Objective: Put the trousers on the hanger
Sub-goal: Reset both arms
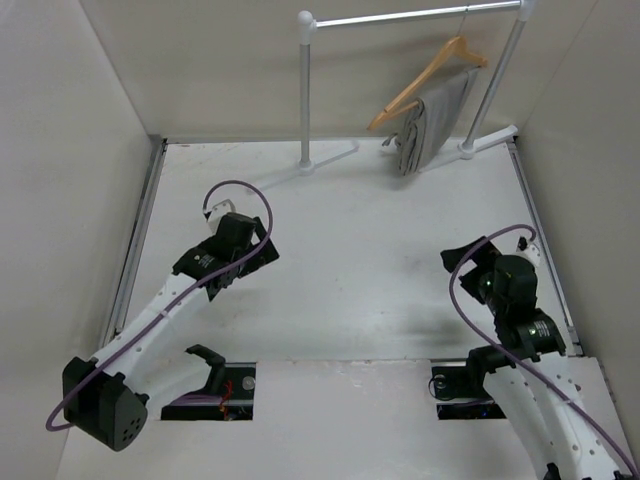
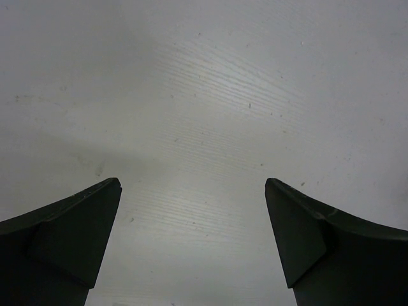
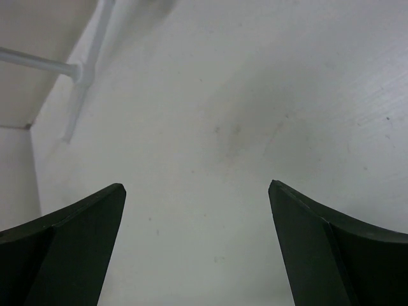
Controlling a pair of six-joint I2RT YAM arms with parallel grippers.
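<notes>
Far right, the trousers drape the hanger — left gripper and right gripper both spread wide, empty, over the tabletop.

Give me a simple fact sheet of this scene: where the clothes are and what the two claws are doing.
trousers: folded over the hanger, hanging down
hanger: hooked on the clothes rail, far right of the table
left gripper: open, holding nothing, above the table
right gripper: open, holding nothing, above the table
task status: looks done
</notes>
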